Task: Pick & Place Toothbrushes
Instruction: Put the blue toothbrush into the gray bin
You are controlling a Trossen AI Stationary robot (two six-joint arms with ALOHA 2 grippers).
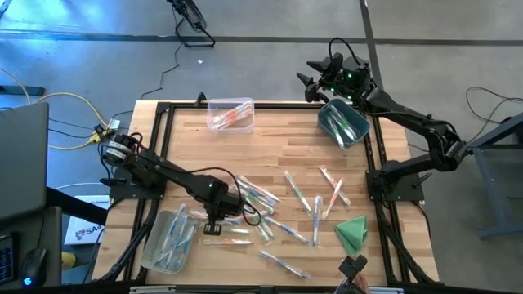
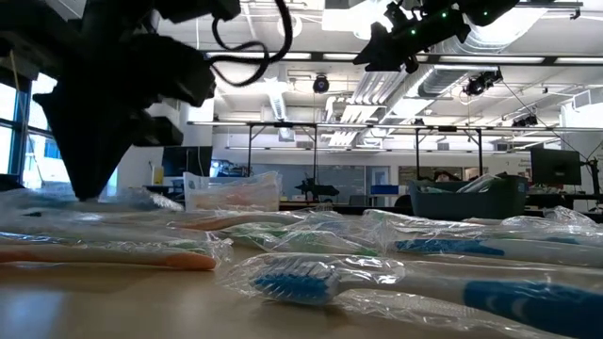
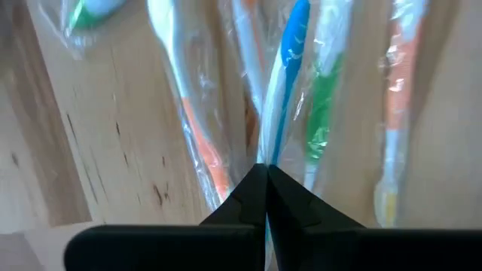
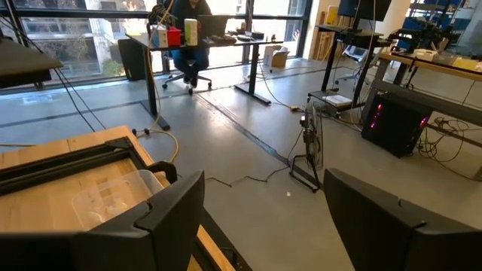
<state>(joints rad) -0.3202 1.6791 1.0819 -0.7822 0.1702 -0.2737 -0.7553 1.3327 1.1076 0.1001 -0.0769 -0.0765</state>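
Many wrapped toothbrushes lie scattered on the wooden table. My left gripper points steeply down into a cluster of them near the front left. It is shut on a blue-handled toothbrush, which is between an orange one and a green one. My right gripper hangs open and level, high beyond the table's far right corner, with nothing between its fingers. My left gripper pinches the blue-handled toothbrush in its clear wrapper between its two fingertips, which meet on it. The fingers come from above, pointing steeply down. The toothbrush is lifted just above its neighbours; which end is held stays hidden under the fingers.
A blue bin with toothbrushes stands at the far right. A clear bin with orange ones stands at the far middle, and another clear bin with blue ones at the near left. A folded green cloth lies near the front right.
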